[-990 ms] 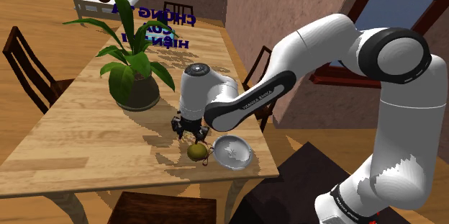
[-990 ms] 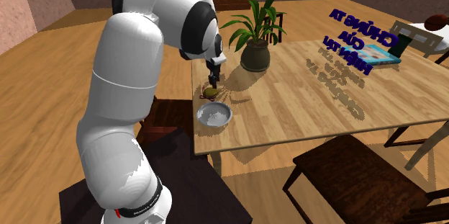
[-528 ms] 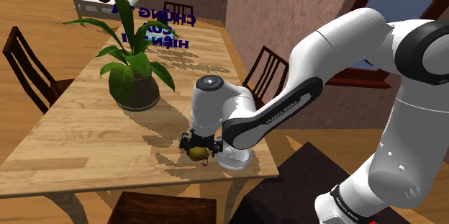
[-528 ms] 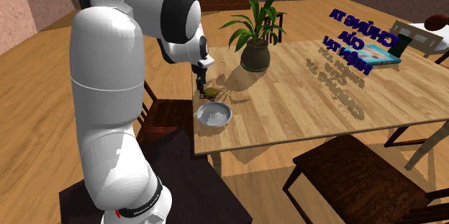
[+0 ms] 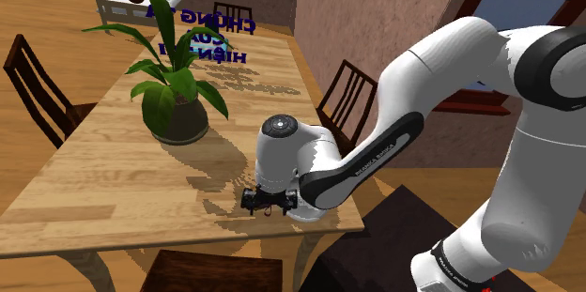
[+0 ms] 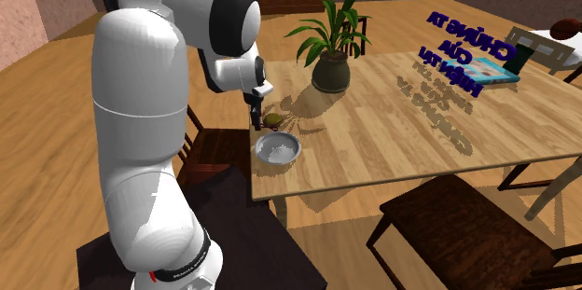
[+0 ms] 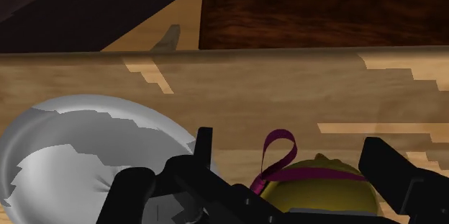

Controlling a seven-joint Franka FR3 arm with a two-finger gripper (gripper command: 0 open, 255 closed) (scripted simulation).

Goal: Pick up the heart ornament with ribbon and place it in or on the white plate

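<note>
Straddling the heart ornament (image 7: 316,183) w/ the gripper (image 7: 291,143), we are setting up the grasp. The fingers (image 7: 381,165) are standing wide apart, one on each side of the ornament. The finger farther from the white plate (image 6: 278,148) is sitting close against the ornament's flank and the other is showing a gap, so we are reading the hand as not yet clamped.

Pos. of parts: the ornament is lying on the table (image 5: 113,177) near its front edge. Its body is yellow-olive, and a purple ribbon (image 7: 277,150) is looping up btwn the fingers. The plate is resting just beside it, nearer the table's edge in the second exterior view.

Recommended procedure (our judgement):
1. We are centring the ornament btwn the fingers before closing, so it is not being pushed sideways.
2. We are keeping the finger nearest the plate off its rim, as clearance there is looking tight.
3. We are closing on the body, not the ribbon loop. The rounded shape is likely slipping if it is pinched too high.
4. We are lifting enough to clear the rim, then making a short move over to the plate.
</note>
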